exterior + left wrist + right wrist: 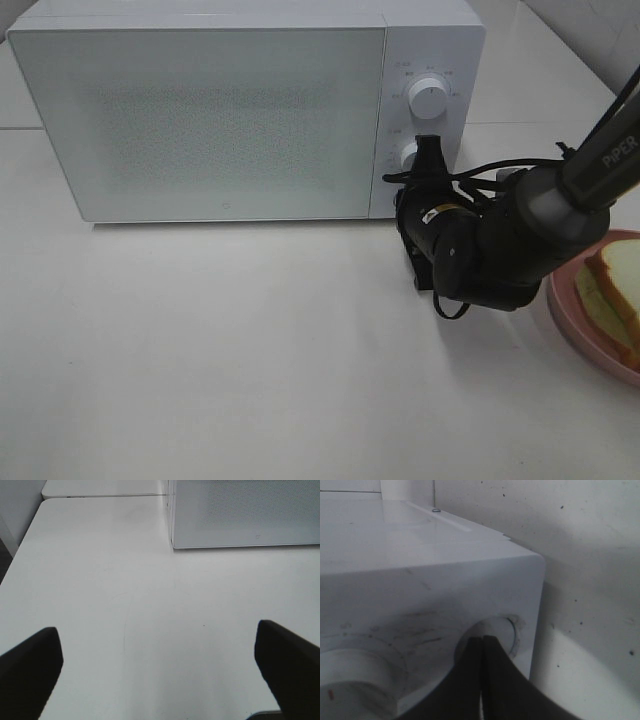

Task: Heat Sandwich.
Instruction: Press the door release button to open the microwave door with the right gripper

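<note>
The sandwich point(617, 288), white bread with tan crust and pale green filling, lies on a pink plate point(568, 312) at the right edge of the table. The white microwave point(220, 110) stands at the back with its door closed. My right gripper point(430, 150) is shut and empty, well left of the sandwich. In the right wrist view, the right gripper point(482, 640) has its tips at a round button point(502, 630) beside the lower knob point(355, 680), near the panel's corner. My left gripper point(160, 660) hangs open over bare table, near the microwave's point(245, 512) front corner.
Two white knobs point(428, 100) point(408, 153) sit on the microwave's control panel. The right arm point(520, 230) and its cables stretch from the right edge across the table behind the plate. A table seam point(100, 496) runs behind the microwave's left side.
</note>
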You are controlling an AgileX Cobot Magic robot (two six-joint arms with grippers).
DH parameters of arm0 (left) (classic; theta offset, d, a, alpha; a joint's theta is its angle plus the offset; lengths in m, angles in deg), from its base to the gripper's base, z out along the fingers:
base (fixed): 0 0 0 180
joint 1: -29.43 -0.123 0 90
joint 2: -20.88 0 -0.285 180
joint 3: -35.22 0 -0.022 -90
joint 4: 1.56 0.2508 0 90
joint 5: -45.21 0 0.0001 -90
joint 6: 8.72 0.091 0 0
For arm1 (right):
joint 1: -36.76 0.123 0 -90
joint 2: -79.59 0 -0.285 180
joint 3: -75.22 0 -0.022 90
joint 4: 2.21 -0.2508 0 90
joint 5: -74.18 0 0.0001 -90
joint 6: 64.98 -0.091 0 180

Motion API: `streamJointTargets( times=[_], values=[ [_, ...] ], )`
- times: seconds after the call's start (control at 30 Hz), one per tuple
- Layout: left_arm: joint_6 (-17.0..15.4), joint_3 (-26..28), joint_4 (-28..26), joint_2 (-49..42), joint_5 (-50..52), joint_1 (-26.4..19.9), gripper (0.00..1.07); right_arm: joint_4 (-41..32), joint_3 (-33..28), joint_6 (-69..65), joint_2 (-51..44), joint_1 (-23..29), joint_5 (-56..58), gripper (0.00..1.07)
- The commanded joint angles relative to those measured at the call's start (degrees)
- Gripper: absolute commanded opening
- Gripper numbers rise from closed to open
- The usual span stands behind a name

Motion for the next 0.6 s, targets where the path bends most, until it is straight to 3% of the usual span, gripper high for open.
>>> streamJointTargets(
  times=[0.03,0.6],
  values=[
    [-0.2,0.1,0.1,-1.1,0.2,0.0,1.0,-0.6,1.5,1.2,-0.2,-0.6,-4.1,0.0],
    [-0.2,0.1,0.1,-1.1,0.2,0.0,1.0,-0.7,7.1,2.9,-0.2,-2.1,-12.6,0.0]
  ],
)
